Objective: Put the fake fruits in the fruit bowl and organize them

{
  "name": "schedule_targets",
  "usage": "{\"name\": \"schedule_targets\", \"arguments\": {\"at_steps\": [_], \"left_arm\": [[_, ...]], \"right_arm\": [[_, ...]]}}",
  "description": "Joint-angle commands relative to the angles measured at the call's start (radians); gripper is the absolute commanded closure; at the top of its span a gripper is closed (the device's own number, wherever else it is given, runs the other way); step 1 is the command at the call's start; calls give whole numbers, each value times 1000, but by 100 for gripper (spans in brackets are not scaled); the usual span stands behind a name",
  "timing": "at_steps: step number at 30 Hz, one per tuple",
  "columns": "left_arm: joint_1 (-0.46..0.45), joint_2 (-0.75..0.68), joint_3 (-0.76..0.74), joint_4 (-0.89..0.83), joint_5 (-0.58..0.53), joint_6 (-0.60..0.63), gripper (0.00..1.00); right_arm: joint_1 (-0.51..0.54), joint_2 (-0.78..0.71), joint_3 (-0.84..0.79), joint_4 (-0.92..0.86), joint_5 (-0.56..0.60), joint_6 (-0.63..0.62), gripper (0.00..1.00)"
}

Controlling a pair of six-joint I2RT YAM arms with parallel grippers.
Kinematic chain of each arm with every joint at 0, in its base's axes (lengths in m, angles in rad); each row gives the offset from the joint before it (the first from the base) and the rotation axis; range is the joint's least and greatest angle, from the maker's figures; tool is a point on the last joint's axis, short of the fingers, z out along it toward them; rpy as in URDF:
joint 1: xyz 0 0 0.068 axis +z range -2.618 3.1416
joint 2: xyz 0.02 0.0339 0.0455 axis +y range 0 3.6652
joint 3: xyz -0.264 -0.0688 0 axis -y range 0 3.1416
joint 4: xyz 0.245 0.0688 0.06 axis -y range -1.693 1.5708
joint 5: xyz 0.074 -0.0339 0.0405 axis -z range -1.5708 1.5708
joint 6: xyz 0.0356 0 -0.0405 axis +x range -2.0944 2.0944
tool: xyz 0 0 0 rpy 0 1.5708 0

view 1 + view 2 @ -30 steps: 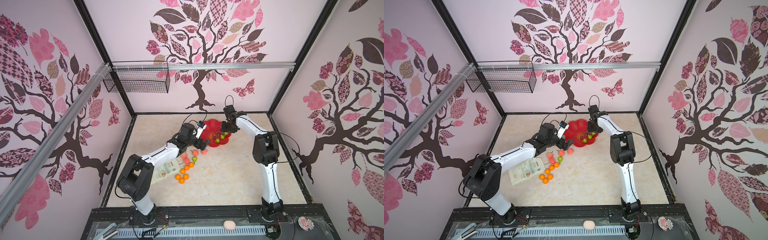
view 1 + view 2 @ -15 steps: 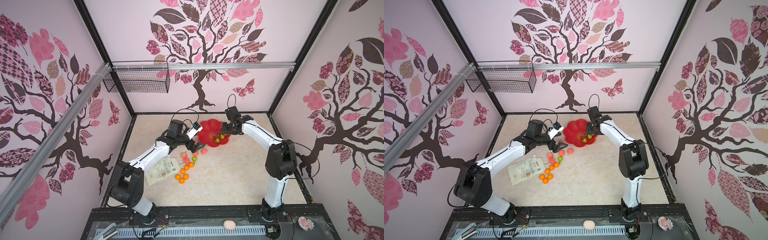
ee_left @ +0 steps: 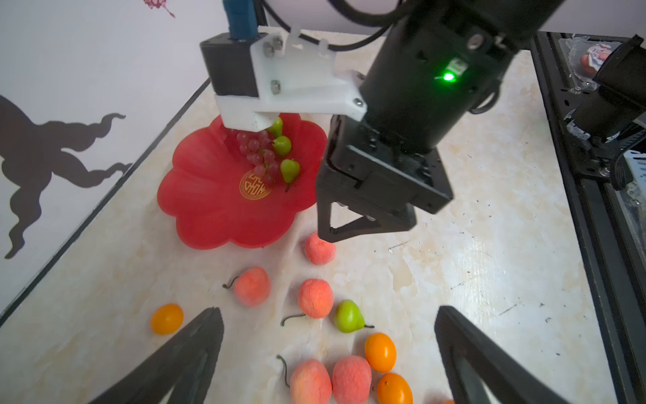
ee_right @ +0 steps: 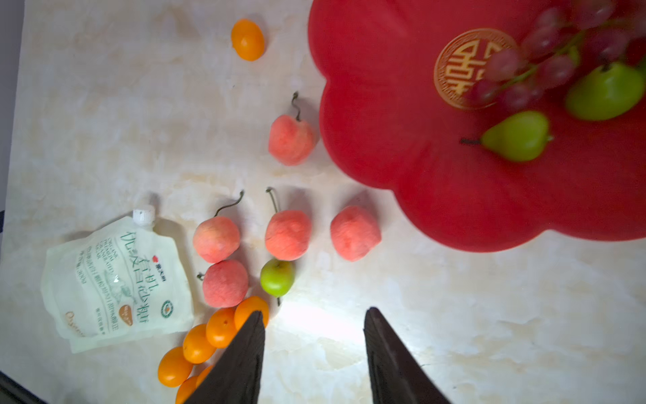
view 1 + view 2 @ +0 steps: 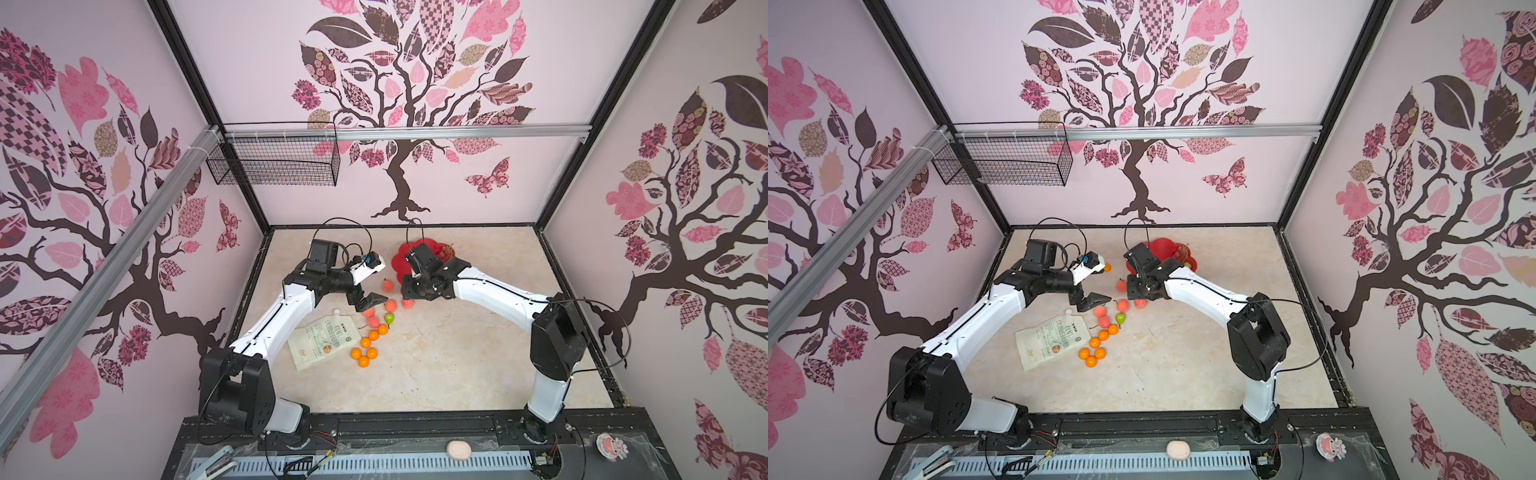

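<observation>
Just beside right claw (image 4: pixel 313 323), peach (image 4: pixel 354 232), ungripped

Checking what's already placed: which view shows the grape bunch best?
The left wrist view: the grape bunch lies sharp and nearly whole in the fruit bowl, beside three pears. The right wrist view blurs and crops it; both top views show only a tiny glimpse.

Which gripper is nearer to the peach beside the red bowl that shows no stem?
Right. The right gripper hangs open close over that peach, its fingertips still some way above it. The left gripper, also open, is farther off, with another peach between them.
</observation>
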Motion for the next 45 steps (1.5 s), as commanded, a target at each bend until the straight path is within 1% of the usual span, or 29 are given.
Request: {"name": "schedule_targets", "arguments": {"at_steps": [1,4,8,15,19,26,29,45], "left_arm": [[49,21,18,-99,78,69,2],[74,23,16,-112,84,82,2],[85,13,6,-113,68,94,2],[91,11,-18,-130,20,148,2],[93,13,-18,-128,18,148,2],[105,39,-24,-124,-24,127,2],[110,58,-15,-135,-46,129,2],[112,66,-12,-119,-23,116,2]], "right_arm": [[46,-18,-17,14,35,102,51],[67,5,-19,24,11,155,51],[79,40,-25,46,-27,201,50],[81,124,16,32,-75,217,50],[80,154,23,37,-84,220,50],[81,214,40,45,-119,226,50],[81,229,44,46,-119,226,50],[78,302,92,33,-83,214,50]]}}
